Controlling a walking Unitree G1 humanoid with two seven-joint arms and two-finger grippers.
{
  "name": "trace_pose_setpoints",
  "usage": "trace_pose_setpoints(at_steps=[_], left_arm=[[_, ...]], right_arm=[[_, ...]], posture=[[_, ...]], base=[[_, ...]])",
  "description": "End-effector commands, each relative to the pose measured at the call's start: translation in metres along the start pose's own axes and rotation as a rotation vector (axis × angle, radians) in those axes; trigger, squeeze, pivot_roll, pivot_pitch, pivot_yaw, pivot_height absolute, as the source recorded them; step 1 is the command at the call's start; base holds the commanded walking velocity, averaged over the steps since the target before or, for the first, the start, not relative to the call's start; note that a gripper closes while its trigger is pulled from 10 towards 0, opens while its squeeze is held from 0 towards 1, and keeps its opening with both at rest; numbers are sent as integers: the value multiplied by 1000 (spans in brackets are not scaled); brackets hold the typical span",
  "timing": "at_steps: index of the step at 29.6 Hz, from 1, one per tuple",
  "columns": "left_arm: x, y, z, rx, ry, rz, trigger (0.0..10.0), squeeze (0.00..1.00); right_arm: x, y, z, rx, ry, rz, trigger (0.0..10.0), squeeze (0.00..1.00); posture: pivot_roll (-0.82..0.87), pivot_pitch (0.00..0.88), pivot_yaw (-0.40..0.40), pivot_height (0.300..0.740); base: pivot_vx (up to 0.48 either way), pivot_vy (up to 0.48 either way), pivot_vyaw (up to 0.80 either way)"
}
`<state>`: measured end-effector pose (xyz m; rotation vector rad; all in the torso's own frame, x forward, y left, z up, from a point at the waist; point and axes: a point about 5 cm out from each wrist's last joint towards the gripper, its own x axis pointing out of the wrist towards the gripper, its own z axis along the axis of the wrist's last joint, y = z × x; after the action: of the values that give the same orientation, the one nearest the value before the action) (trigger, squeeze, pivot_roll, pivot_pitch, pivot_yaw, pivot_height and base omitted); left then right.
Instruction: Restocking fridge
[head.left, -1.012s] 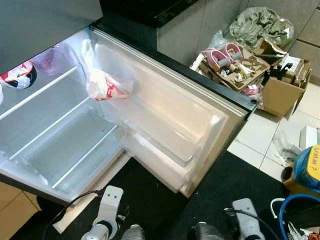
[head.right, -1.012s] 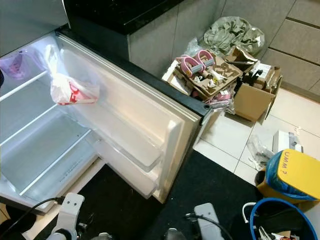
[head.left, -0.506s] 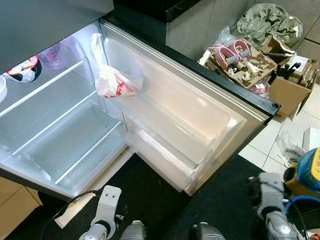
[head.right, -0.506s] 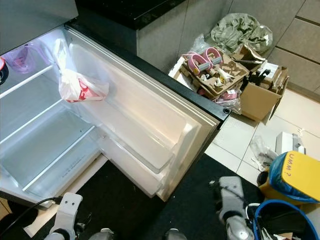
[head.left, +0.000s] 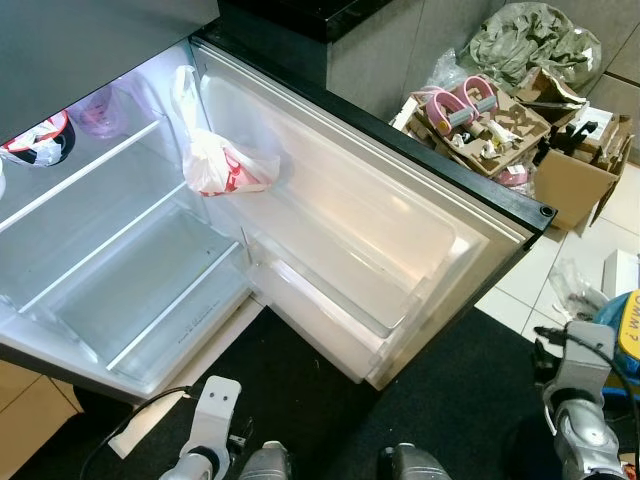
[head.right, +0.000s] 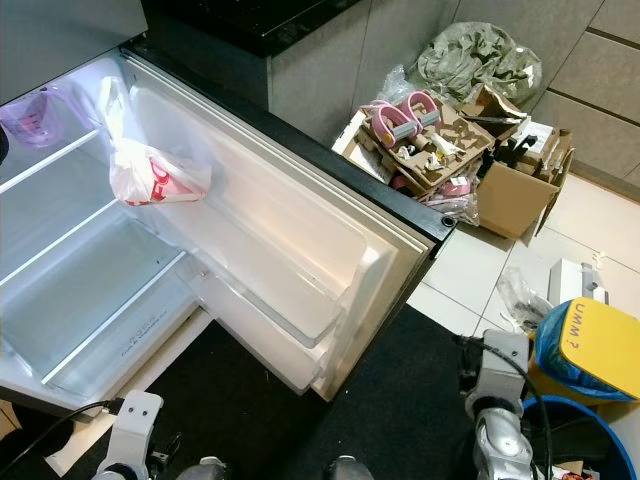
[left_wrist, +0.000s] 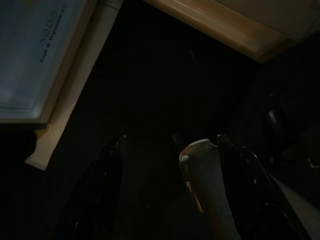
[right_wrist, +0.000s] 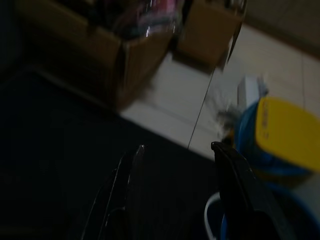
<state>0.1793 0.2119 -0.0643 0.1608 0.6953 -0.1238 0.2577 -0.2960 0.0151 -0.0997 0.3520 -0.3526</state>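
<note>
The fridge (head.left: 120, 250) stands open and lit, its door (head.left: 370, 240) swung out to the right. A white plastic bag with red print (head.left: 215, 165) hangs at the top door shelf. On the top shelf sit a purple bag (head.left: 100, 110) and a red-and-white bag in a dark bowl (head.left: 35, 145). The lower shelves and the crisper drawer (left_wrist: 30, 55) look bare. My left gripper (left_wrist: 171, 136) is open, low over the black mat in front of the fridge. My right gripper (right_wrist: 177, 145) is open too, out to the right, facing a blue tub with a yellow lid (right_wrist: 285, 135).
A black mat (head.left: 330, 390) lies before the fridge. Cardboard boxes of clutter (head.left: 490, 120) and a brown box (head.left: 575, 185) crowd the tiled floor behind the door. A blue basket (head.right: 560, 440) sits beside my right arm (head.left: 580, 400). A dark counter (head.right: 250, 20) runs behind.
My right arm has swung from the bottom middle out to the right, beside the blue tub. The left arm has sunk slightly. The camera shifted a little.
</note>
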Motion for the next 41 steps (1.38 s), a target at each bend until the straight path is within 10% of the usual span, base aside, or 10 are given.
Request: trace_pose_setpoints(at_steps=[1,11,15,21,28,33,41], left_arm=[[-6,4,-12,9,40,4,10000,0],[-15,5,-28,14,84,-12,10000,0],[-49,22,-80,-76,267,117,10000,0],[-90,53,-122,-168,492,342,10000,0],[-100,42,-136,-5,567,200,10000,0],[-95,36,-133,-8,554,184,10000,0],[-101,36,-136,-5,531,175,10000,0]], right_arm=[[5,7,16,-47,-71,96,10000,0],[14,41,64,-82,-225,361,10000,0],[8,77,76,-101,-257,594,10000,0],[-22,133,72,-135,-254,948,10000,0],[-85,186,74,-155,-268,1386,10000,0],[-109,191,82,-145,-281,1510,10000,0],[-87,163,66,-158,-186,1334,10000,0]], posture=[[-67,176,-8,740],[-72,178,-3,740],[-64,186,3,740],[-57,189,0,740],[-57,193,0,740],[-56,194,-7,740],[-66,195,-14,740]], base=[[0,0,0],[0,0,0],[0,0,0],[0,0,0],[0,0,0],[0,0,0],[0,0,0]])
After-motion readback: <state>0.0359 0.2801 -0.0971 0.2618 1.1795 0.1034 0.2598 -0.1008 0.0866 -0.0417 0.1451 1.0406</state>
